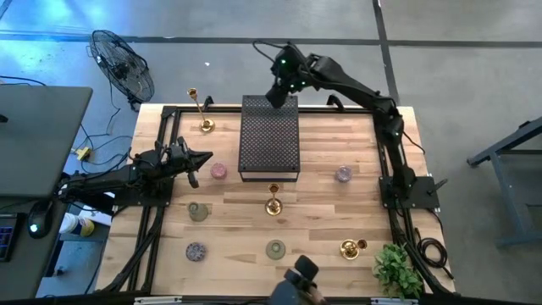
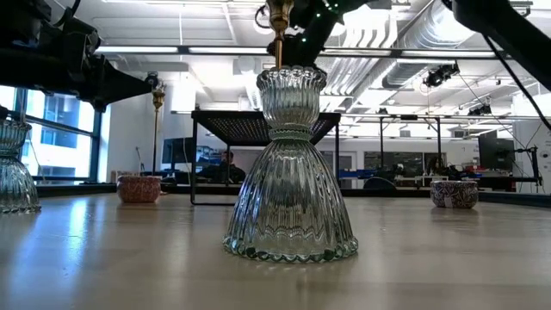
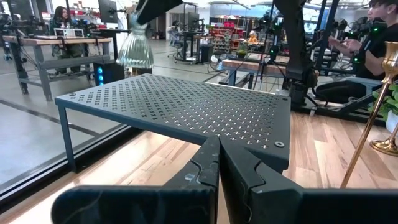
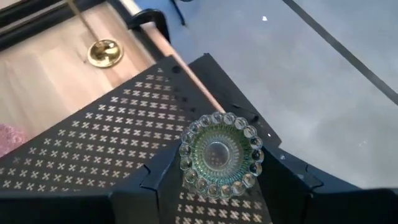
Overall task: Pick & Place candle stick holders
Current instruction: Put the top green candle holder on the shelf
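My right gripper (image 1: pixel 279 91) is over the far end of the dark perforated stand (image 1: pixel 269 140), shut on a clear green ribbed glass holder (image 4: pixel 221 154). The holder also shows in the left wrist view (image 3: pixel 135 46), above the stand's far corner. My left gripper (image 1: pixel 203 158) is shut and empty at the stand's left side. One gold candlestick (image 1: pixel 203 112) stands at the far left, another (image 1: pixel 273 203) before the stand, and a third (image 1: pixel 351 247) stands near the plant. A pink cup (image 1: pixel 218 171), a green cup (image 1: pixel 198 211), two purple cups (image 1: pixel 196 251) (image 1: pixel 343 174) and a glass holder (image 2: pixel 291 164) stand on the table. My right gripper pinches the glass holder's narrow upper part (image 3: pixel 138 25) between its two fingers (image 4: pixel 155 180), coming from above and pointing down. The holder hangs below them, roughly upright with its wide bell base down. I cannot tell whether the base touches the stand.
The perforated stand (image 3: pixel 186 106) stands on thin legs in the table's far middle. A leafy plant (image 1: pixel 396 269) sits at the near right corner. A fan (image 1: pixel 123 63) stands off the far left corner. A person (image 3: pixel 379 37) is beyond the table.
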